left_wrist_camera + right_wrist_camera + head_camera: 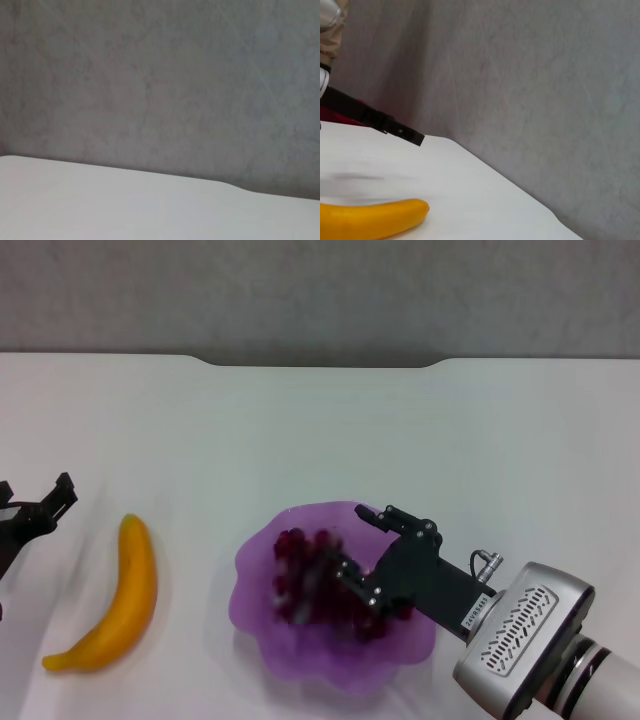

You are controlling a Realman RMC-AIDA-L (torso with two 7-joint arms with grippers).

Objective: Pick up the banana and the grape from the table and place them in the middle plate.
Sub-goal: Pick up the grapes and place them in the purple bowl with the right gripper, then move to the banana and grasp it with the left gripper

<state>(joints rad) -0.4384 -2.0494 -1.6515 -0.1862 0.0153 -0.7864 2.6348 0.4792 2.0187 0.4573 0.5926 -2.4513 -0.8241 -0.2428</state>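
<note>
Done: your right gripper (352, 552), jaws apart, releases the grape (312, 580) beneath it into the middle plate (262, 628).
Left: the banana (118, 598) beside your spread, empty left gripper (30, 505).

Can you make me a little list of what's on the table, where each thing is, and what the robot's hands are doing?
grape: dark red bunch lying in the middle plate
middle plate: purple, wavy rim, near edge of the table
banana: on the table, left of the plate, not touched
right gripper: over the plate at the grapes, fingers apart
left gripper: at the table's left edge, beyond the banana, holding nothing
left to do: banana into the plate
</note>
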